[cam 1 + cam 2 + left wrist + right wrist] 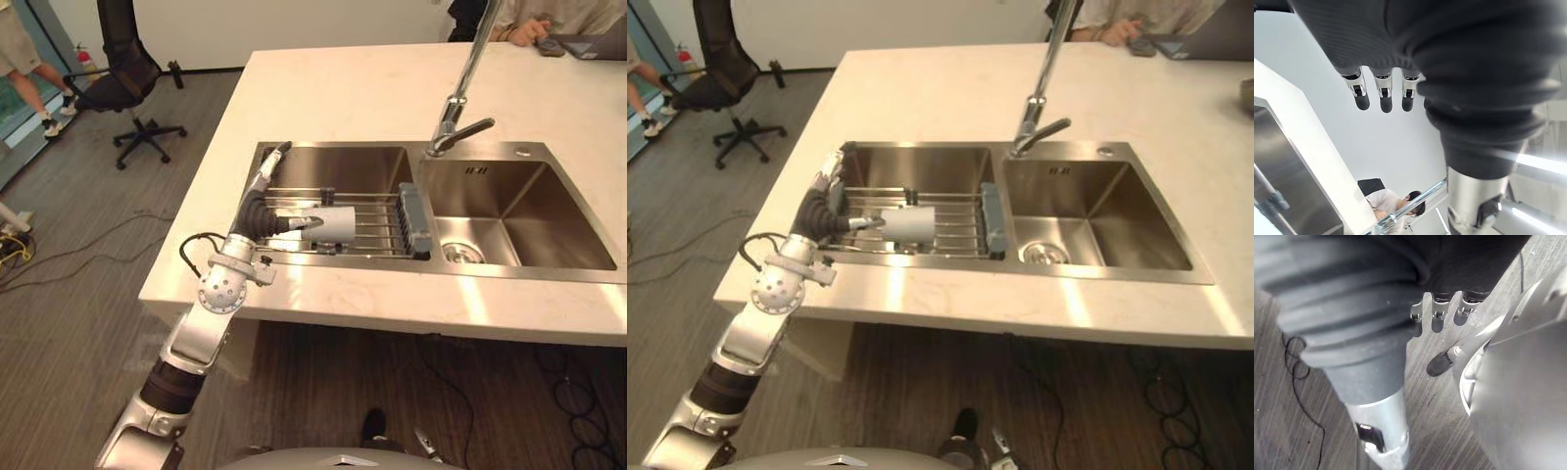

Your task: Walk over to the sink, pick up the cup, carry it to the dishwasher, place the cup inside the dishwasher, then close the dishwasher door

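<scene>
The left hand [263,204] is open beside the cup [333,225], which lies on the rack [377,211]. If the fingers [1383,93] close off-centre, the cup may roll away.

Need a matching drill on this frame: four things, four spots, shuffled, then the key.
Things:
1. cup
2. faucet
3. drain strainer
4. office chair

Places:
A. bottom of the right basin
B. on the floor, past the counter
C. lying on its side on the wire rack in the left basin
D. mounted on the back rim of the sink

Pairs: 1-C, 2-D, 3-A, 4-B
</scene>
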{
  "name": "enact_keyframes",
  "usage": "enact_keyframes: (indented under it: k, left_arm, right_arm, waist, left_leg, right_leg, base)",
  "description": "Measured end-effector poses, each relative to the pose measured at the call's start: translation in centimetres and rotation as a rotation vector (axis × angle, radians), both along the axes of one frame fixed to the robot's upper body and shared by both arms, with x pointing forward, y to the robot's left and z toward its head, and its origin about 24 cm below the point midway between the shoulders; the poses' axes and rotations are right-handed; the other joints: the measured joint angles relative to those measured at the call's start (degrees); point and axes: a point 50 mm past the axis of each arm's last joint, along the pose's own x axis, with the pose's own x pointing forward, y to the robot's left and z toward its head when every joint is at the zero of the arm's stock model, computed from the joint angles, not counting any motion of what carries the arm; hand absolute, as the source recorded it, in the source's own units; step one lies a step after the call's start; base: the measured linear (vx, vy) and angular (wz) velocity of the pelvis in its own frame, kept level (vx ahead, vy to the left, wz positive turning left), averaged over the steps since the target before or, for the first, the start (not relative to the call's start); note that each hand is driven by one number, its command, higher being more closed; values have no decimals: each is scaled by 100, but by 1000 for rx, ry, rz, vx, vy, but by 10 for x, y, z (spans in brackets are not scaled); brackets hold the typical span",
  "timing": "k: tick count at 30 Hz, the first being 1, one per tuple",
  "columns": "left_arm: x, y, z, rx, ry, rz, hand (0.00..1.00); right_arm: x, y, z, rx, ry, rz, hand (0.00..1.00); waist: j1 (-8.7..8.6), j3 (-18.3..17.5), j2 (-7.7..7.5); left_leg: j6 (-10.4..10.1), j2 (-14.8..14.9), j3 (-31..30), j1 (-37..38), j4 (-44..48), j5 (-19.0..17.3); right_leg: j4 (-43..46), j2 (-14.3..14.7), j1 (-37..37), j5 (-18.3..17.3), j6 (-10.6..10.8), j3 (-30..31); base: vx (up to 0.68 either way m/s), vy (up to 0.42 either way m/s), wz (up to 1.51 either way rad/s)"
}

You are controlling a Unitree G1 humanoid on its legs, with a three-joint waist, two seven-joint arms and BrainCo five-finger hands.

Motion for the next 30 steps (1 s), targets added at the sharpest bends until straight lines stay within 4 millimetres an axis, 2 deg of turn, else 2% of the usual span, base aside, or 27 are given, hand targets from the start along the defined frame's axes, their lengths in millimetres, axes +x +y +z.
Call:
enact_keyframes:
  k: [4,8,12,16,18,21,23,26,30]
  left_arm:
    - [5,5,-10,139,8,86,0]
    - [14,8,-17,220,21,167,0]
    - [20,15,-14,249,21,229,0]
    - [27,22,-11,249,11,301,0]
    - [32,30,-18,249,30,356,0]
    - [41,54,-53,316,152,448,0]
    - [42,63,-64,329,188,482,0]
    - [43,74,-72,330,214,541,0]
    - [43,72,-75,300,234,520,0]
  right_arm:
    - [-8,-3,0,-1,15,-50,0]
    - [-9,-8,1,-9,20,-73,0]
    - [-12,-6,0,2,40,-86,0]
    - [-25,-5,-1,1,68,-91,0]
    - [-29,-5,-1,-4,76,-89,0]
    - [-33,-4,-1,-5,86,-80,0]
    - [-36,-2,-1,-2,90,-82,0]
    - [-37,0,-2,5,91,-83,0]
    - [-36,2,-2,5,92,-63,0]
  waist:
    - [-33,-97,-99]
    - [-134,-108,-101]
    - [-161,-110,-115]
    - [-199,-157,-150]
    - [-252,-208,-171]
    - [-342,-216,-155]
    - [-372,-210,-150]
    - [-388,-191,-120]
    - [-435,-153,-44]
  left_leg:
    - [-47,-9,166,-27,24,-49]
    - [-64,4,341,-17,39,-68]
    - [-94,58,614,-46,169,-170]
    - [-120,152,949,11,314,-359]
    - [-146,188,1138,52,368,-456]
    - [-167,274,1466,297,384,-560]
    - [-180,295,1551,378,376,-591]
    - [-184,298,1556,435,369,-613]
    - [-177,266,1309,518,266,-624]
  right_leg:
    - [1,2,-158,42,0,166]
    - [2,24,-253,73,-6,314]
    - [2,102,-401,136,1,553]
    - [3,229,-456,142,-2,859]
    - [1,282,-525,143,-10,1043]
    - [0,436,-450,124,-36,1327]
    - [-1,474,-451,91,-59,1388]
    - [-1,504,-432,93,-42,1421]
    - [-3,468,-320,38,0,1277]
  base:
    - [-37,-4,-19]
    - [-10,-8,-22]
    - [25,-4,-40]
    - [27,9,-42]
    - [45,30,-50]
    - [65,27,-53]
    - [57,22,-24]
    - [66,30,-9]
    - [48,38,18]
